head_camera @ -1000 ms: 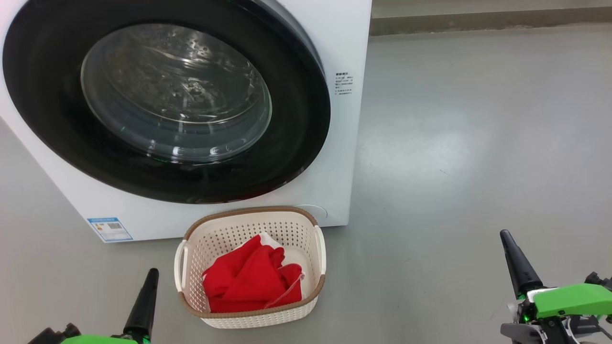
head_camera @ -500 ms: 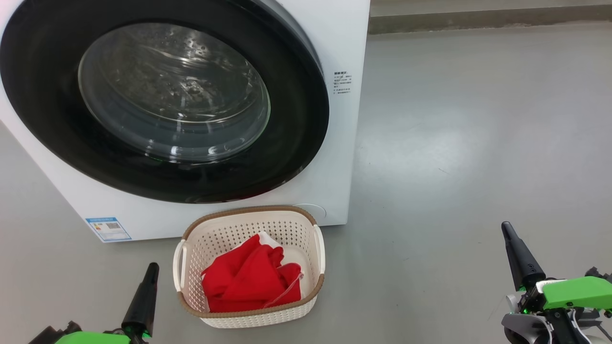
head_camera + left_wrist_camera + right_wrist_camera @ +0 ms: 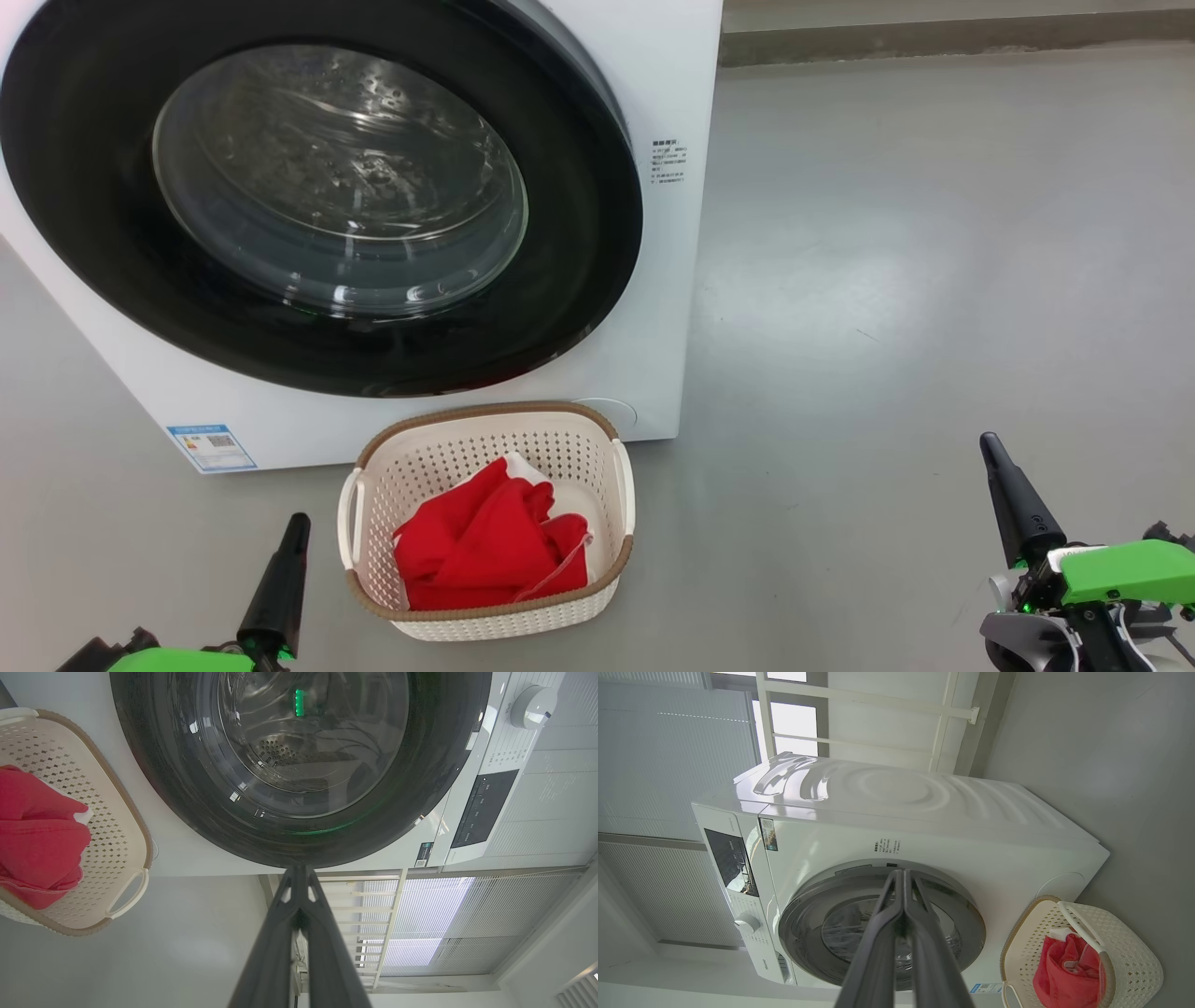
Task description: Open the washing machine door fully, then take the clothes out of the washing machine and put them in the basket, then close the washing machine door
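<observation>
Nearest, at the lower left of the head view: left gripper (image 3: 297, 525), fingers pressed together, gripping nothing, tip up, just left of the basket (image 3: 485, 412) and apart from it. At the lower right: right gripper (image 3: 990, 448), likewise closed and empty, tip tilted up and left, well apart from the basket, over bare grey floor (image 3: 934, 280).

Between the two, on the floor: the cream perforated basket with brown rim, upright, a white handle on each side. Inside it: the clothes (image 3: 485, 551), a crumpled red heap with a white patch at the back, lying below the rim.

Just behind the basket, close to its back rim: the washing machine (image 3: 667, 308), white, with a blue label (image 3: 213, 448) at the lower left corner of its front. On that front: the washing machine door (image 3: 579, 243), closed flush, glossy black rim around bulging clear glass, perforated steel drum dimly visible through it.

Higher on the machine, in the left wrist view: dark control panel (image 3: 483, 807) and white dial (image 3: 532, 707). Beyond the machine: white window bars (image 3: 761, 718) and pale blinds (image 3: 668, 765).
</observation>
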`<state>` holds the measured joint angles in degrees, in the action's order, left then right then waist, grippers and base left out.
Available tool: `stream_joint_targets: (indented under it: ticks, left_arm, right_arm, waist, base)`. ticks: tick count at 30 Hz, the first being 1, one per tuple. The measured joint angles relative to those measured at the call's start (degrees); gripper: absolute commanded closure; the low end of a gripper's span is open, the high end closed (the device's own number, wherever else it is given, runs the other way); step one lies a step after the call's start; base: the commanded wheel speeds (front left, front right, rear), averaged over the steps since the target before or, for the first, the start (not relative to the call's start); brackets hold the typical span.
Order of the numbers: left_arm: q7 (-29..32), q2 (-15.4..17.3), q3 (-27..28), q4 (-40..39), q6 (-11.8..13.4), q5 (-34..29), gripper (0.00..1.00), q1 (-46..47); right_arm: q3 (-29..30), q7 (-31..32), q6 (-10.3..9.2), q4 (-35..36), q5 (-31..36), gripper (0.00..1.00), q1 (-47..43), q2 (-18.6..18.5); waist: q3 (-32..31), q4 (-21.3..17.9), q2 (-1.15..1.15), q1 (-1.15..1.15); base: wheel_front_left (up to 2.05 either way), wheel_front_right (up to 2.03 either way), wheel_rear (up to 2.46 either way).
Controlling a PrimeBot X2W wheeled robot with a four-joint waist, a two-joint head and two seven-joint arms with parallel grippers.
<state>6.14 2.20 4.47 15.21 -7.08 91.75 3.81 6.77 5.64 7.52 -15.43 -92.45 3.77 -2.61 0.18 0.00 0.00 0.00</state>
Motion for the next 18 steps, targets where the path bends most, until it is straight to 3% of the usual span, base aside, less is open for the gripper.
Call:
stream_joint_targets:
  ticks: [18]
  left_arm:
    - [0.0,0.0,0.01,0.01,0.0,0.01,1.0,0.0]
  right_arm:
    - [0.1,0.18,0.0,0.0,0.0,1.0,0.0,0.0]
  waist:
    - [0.0,0.0,0.0,0.0]
  base:
    - [0.0,0.0,0.0]
